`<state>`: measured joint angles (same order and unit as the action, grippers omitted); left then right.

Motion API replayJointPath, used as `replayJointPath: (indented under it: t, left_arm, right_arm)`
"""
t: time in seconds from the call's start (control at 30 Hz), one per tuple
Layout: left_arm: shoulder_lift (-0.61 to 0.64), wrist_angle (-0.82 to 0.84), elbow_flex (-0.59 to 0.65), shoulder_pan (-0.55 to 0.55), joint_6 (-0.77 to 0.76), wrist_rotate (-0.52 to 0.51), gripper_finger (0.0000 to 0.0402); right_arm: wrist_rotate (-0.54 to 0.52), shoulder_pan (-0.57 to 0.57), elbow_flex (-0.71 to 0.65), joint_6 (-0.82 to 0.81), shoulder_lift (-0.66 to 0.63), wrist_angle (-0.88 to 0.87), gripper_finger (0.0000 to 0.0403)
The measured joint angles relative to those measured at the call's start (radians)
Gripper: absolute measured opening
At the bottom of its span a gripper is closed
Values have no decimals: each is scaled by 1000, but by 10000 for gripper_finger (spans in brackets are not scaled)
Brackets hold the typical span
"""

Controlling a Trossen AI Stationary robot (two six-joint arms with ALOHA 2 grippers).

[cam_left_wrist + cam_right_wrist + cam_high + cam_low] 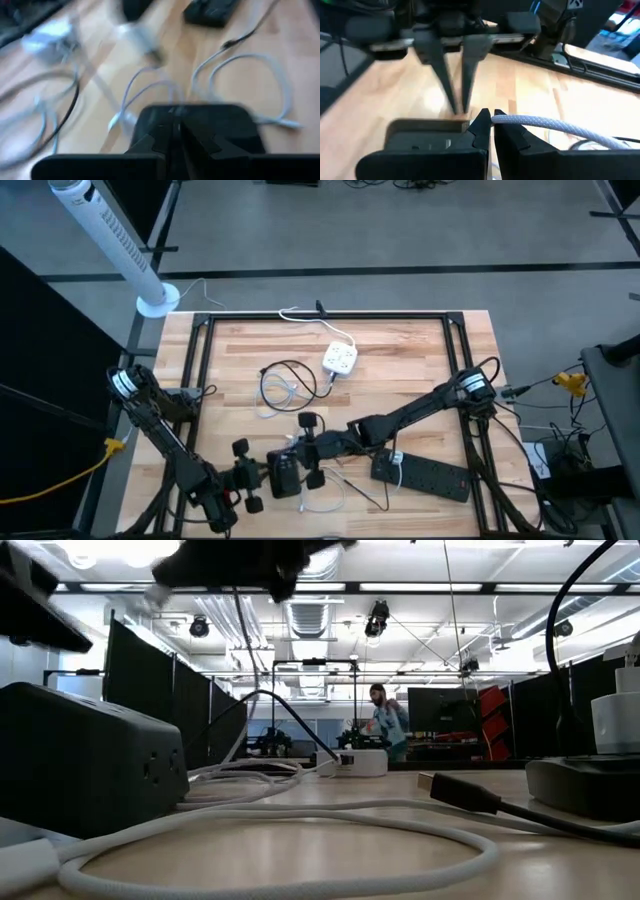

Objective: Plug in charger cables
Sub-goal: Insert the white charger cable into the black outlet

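Near the table's front middle my left gripper is shut in the air above a black socket block. My right gripper meets it from the right, shut on a white braided charger cable. The cable's end is at my right fingertips; its plug is hidden by the fingertips. Both grippers hang above the table at the top of the low view. Other charger cables lie loose on the table: a black coil, a white one and a white loop. My left gripper's fingers are in the air above the block, nearly closed. What lies between the tips is hidden by the fingers. My right gripper pinches the white cable close to its end between its two fingertips. The fingers point slanting down toward the block, across the cable. The cable trails back from the fingers, down to the table.
A white socket cube with its cord stands at the far middle. A long black power strip with a white plug lies at the front right. A black-plugged cable and a black box lie near the front edge. Black rails frame the table.
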<state>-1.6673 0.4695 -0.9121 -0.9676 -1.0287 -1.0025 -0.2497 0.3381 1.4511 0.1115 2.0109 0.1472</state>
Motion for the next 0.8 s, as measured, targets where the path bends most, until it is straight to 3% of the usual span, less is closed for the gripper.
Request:
replayJointPath:
  t: [0.13, 0.27, 0.4, 0.53, 0.8]
  left_arm:
    - [-6, -22, 11, 1, -16, -16, 23]
    - [-7, -168, 11, 17, 134, -32, 23]
    - [-7, -291, 11, 59, 289, -35, 23]
    - [-8, -272, 11, 123, 303, -35, 23]
    - [-7, -199, 11, 162, 301, -15, 23]
  right_arm:
    - [-168, 21, -99, 70, 21, 182, 0]
    - [-292, 17, -146, 132, 41, 295, 0]
    - [-269, 12, -138, 139, 53, 316, 0]
    - [-168, 18, -138, 148, 54, 315, 0]
    - [-178, 60, -138, 151, 49, 295, 0]
